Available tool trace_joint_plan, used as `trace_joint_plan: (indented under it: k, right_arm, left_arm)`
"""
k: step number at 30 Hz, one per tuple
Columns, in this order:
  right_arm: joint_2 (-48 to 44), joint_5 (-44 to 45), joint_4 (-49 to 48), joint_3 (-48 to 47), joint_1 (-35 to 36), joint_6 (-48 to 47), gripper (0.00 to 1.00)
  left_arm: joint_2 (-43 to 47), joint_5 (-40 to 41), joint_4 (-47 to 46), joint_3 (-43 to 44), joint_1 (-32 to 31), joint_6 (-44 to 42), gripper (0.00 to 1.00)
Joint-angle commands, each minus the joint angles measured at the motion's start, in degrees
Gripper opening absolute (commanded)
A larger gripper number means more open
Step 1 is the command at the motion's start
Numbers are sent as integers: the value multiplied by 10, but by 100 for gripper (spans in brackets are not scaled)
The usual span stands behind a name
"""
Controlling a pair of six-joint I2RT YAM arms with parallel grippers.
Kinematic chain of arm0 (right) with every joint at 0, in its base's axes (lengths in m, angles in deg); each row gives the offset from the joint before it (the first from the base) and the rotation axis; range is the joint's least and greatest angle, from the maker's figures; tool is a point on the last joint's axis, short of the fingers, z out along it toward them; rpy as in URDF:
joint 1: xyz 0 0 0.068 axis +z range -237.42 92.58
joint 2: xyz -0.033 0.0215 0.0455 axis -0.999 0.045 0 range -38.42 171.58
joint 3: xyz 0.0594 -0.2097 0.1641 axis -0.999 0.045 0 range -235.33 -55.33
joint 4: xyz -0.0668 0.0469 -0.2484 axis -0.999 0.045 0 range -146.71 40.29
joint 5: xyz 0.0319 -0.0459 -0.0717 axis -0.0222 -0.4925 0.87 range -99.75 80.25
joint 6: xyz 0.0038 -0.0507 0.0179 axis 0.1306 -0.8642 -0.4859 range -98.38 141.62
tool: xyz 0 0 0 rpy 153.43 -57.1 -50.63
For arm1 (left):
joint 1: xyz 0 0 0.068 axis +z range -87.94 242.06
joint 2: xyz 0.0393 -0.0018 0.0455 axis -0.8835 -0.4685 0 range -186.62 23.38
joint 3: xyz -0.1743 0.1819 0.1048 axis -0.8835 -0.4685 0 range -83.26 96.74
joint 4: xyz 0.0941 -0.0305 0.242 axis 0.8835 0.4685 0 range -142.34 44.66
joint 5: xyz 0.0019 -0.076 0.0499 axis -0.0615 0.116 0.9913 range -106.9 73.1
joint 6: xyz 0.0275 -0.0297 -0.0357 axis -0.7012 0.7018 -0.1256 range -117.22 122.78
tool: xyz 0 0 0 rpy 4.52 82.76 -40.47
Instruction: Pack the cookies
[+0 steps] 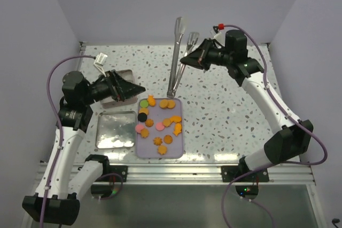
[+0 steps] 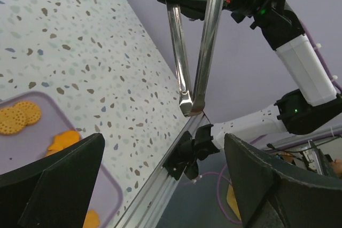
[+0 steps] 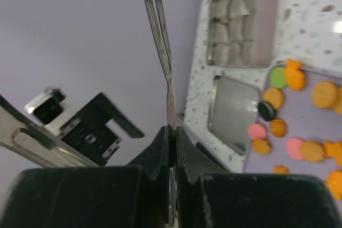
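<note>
Slippage was my main worry: the right gripper [image 1: 185,59] was closed thin on the tongs [image 1: 175,70] partway along, just beyond the far edge of the tray [image 1: 178,151]. I could not tell whether it held one arm or both, so a swing could twist them loose. The tongs stood spread and pinched nothing. Their arms met at the end nearest the tray and splayed away from it, so by my reading the working ends pointed away from the cookies [image 1: 160,124], and a reach from this hold might only shove pieces about. All the cookies I could see lay loose on the tray, orange mostly, with a few pink, one green and one black. Just left of the tray sat a shiny lid [image 1: 115,126] with nothing on it. Left of the tray and farther back, the divided tin [image 3: 269,25] showed only pale liners, no cookies. The left gripper [image 1: 134,87] hung wide open over that tin, holding nothing, and could block a drop.
</note>
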Motion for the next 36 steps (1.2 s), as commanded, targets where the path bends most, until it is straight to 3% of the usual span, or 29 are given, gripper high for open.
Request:
trace_joint_plan:
  k: [1, 19, 23, 26, 33, 36]
  right_arm:
    - [-7, -90, -141, -16, 25, 113, 0]
    - [60, -62, -237, -69, 122, 194, 0]
    - [75, -63, -299, -68, 141, 222, 0]
    - [85, -69, -344, -59, 152, 238, 0]
    - [93, -75, -447, -25, 160, 278, 0]
    - [103, -84, -489, -24, 162, 297, 0]
  left_arm:
    - [-11, -64, -149, 4, -15, 56, 100]
    - [-80, -84, -292, 3, -80, 108, 100]
    - [-94, -100, -341, 1, -81, 145, 100]
    - [-106, -104, -373, 4, -82, 169, 97]
    - [-124, -125, -421, 13, -82, 208, 79]
    - [-130, -125, -435, 10, -82, 220, 78]
